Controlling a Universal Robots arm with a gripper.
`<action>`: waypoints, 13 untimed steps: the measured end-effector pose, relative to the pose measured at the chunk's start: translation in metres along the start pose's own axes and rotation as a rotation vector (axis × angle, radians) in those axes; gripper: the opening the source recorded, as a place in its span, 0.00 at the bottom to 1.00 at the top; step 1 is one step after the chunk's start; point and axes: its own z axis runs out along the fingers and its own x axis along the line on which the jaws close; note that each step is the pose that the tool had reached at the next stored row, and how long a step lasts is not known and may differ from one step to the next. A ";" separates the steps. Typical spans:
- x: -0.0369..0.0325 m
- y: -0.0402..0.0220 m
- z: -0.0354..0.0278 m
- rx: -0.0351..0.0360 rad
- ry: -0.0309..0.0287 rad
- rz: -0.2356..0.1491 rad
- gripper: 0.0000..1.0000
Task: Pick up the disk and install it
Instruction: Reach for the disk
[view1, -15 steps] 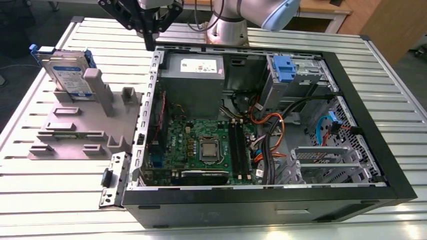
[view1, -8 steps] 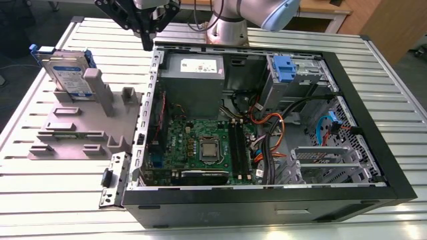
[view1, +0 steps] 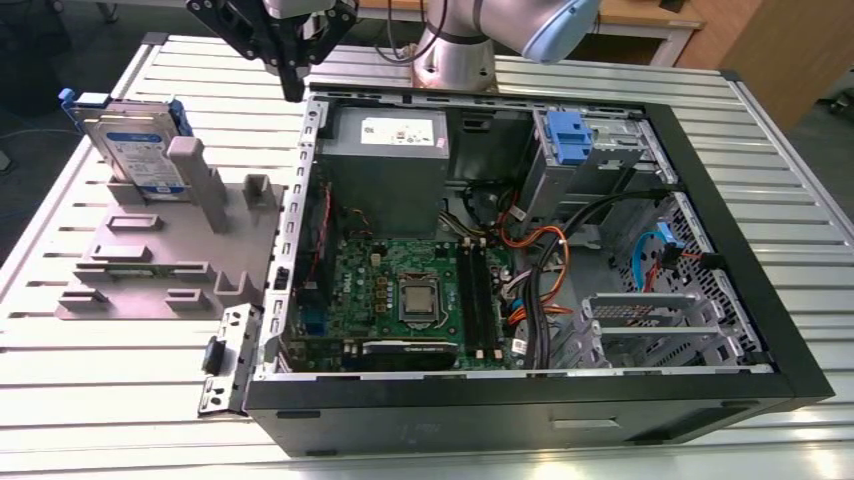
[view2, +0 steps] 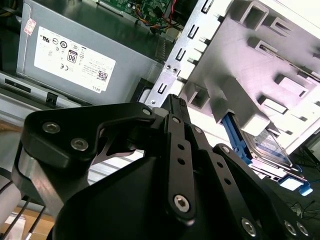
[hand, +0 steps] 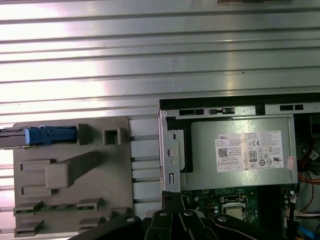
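Observation:
The disk (view1: 135, 150) is a silver drive with a white-and-blue label in a bright blue carrier. It stands upright on edge in a slot at the far end of the grey holder block (view1: 147, 250), at the exterior view's left. My gripper (view1: 291, 92) hangs above the table beside the computer case's far corner, to the right of the disk and apart from it, its fingers drawn together on nothing. In the second wrist view the gripper (view2: 172, 100) points toward the case edge, with the disk (view2: 270, 150) off to one side. The first wrist view shows the disk (hand: 47, 136) edge-on.
An open black computer case (view1: 731, 215) lies on the slatted metal table (view1: 120, 380). Inside are a grey power supply (view1: 387, 150) with a white sticker, a green motherboard (view1: 400, 290), cables, and a drive bay holding a small blue clip (view1: 567, 135). The arm's base (view1: 454, 55) stands behind the case.

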 end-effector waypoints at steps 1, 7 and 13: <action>0.0001 0.0000 0.0000 0.0001 0.0000 0.000 0.11; 0.0011 -0.0001 0.0000 0.0000 0.0000 0.000 0.11; 0.0052 -0.0004 -0.0001 0.0001 0.0001 0.000 0.11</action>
